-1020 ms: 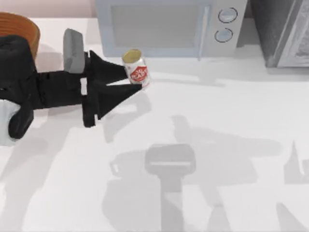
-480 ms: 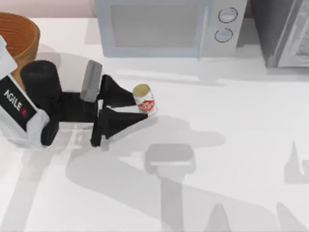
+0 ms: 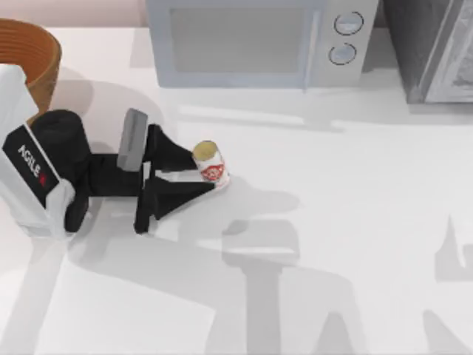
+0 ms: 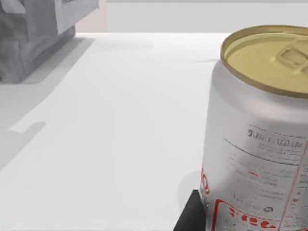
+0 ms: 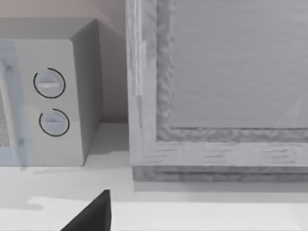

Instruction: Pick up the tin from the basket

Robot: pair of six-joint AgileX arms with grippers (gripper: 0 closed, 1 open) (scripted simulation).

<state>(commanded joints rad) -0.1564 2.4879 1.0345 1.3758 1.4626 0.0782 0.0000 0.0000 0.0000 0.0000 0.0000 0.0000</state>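
1. At the tabletop's far left corner the basket (image 3: 33, 55) is sitting with part of its round rim running off the left edge, so I am not seeing its whole inside; what I can see of it is holding nothing.
2. Just to its right the left arm is lying low over the tabletop, its left hand (image 3: 203, 171) reaching toward the middle, well apart from the basket.
3. That hand is clamping the tin (image 3: 210, 164), one dark finger on each side of the white label, with the gold top facing up.
4. So I am judging the main work as done: the tin is out of the basket and in the grip. What may be left is a clear lift, since I cannot tell whether the tin's base is touching the tabletop or hanging just over it.
5. In the left wrist view the tin (image 4: 257, 130) is looming close, its lower part cut off.
6. The right arm is parked toward the right; the right wrist view is giving me one dark finger tip, so I cannot tell how that hand stands.
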